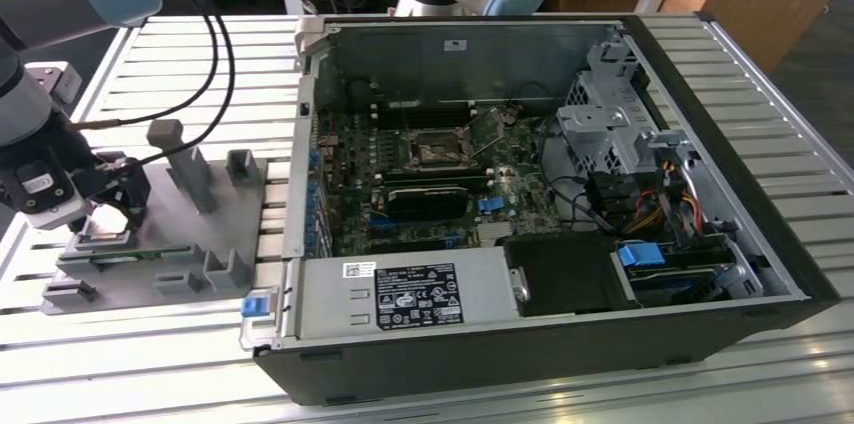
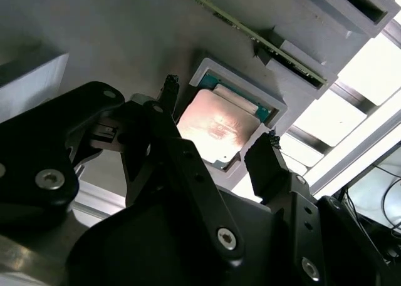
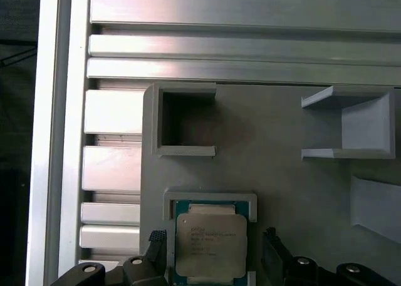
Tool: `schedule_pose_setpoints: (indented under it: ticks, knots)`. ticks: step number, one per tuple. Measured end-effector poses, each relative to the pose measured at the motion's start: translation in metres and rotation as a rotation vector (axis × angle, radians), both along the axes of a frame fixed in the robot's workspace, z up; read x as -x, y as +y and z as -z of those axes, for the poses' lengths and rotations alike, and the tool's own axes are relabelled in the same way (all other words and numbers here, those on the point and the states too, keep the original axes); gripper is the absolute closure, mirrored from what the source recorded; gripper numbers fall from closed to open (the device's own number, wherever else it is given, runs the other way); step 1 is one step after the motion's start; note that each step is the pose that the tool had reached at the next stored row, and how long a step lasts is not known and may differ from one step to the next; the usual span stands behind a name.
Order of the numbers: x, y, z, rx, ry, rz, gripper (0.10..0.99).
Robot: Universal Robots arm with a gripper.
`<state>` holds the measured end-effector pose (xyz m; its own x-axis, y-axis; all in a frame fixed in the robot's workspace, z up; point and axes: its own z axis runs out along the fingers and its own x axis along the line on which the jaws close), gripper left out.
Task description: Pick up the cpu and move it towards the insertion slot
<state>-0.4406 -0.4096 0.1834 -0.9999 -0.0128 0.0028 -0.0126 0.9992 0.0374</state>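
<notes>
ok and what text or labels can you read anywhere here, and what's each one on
No text can be quoted; all print is too small to read.
cpu: faint lines of print on its metal top, unreadable.
black label on the silver box: print and symbols, unreadable.
small white sticker on the same box: unreadable.
tiny sticker on the case wall: unreadable.

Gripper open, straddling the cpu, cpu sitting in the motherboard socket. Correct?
Not in the socket. The first wrist view shows the cpu sitting in a pocket of the grey fixture. The rest holds: the gripper is open, straddling it.
</notes>
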Motion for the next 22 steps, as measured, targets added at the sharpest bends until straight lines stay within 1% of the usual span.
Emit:
schedule_pose_setpoints:
  ticks: [4, 5, 22]
  knots:
    - [0.0003, 0.0005, 0.0003, 0.0, 0.0, 0.0, 0.396]
    - [0.0004, 0.0005, 0.0003, 0.0, 0.0, 0.0, 0.463]
    - [0.0031, 0.0009, 0.0005, -0.004, -0.0002, -0.001, 0.463]
